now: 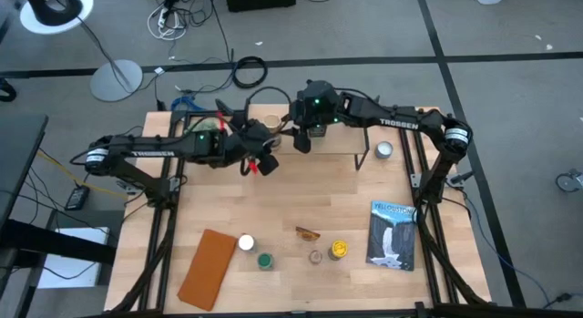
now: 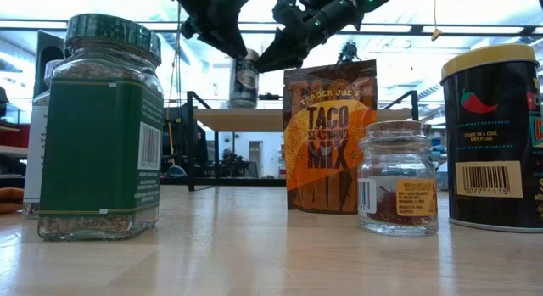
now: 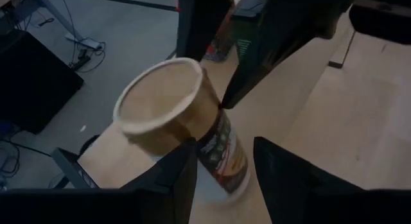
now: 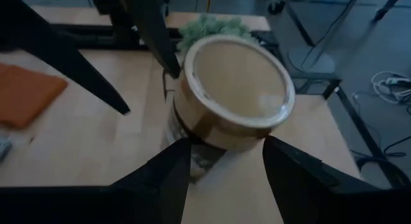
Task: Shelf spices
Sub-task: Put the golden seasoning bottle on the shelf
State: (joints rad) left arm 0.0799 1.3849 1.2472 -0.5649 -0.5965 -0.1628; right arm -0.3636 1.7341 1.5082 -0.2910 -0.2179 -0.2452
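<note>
A tan-lidded spice jar [image 1: 260, 127] hangs in the air at the far middle of the table, level with the shelf [image 2: 280, 120] and above its board in the low view. My left gripper [image 1: 248, 136] comes at it from the left and my right gripper [image 1: 284, 131] from the right; both are shut on it. Near the front edge stand a green-lidded jar [image 1: 265, 261], a white-lidded jar [image 1: 246, 243], an amber packet [image 1: 308, 232], a small glass jar [image 1: 315, 257] and a yellow-lidded tin [image 1: 338, 250]. My left gripper has the jar's labelled body [image 3: 221, 153], below the lid, between its two fingers [image 3: 183, 172]. The fingers slant down from the table's left and lie across the jar. The jar is tilted and lifted clear of the table. My right gripper has the jar's body just under the tan lid [image 4: 196, 144] between its two fingers [image 4: 170, 166]. It comes slanting down from the table's right. The wide lid [image 4: 234, 83] faces its camera and hides most of the body.
A shallow silver tin [image 1: 383, 151] sits by the shelf's right end. A blue-and-white flat packet [image 1: 392, 234] lies at the near right and an orange-brown cloth [image 1: 208, 268] at the near left. A green fluffy thing [image 4: 212, 25] lies to the left of the jar at the far left.
</note>
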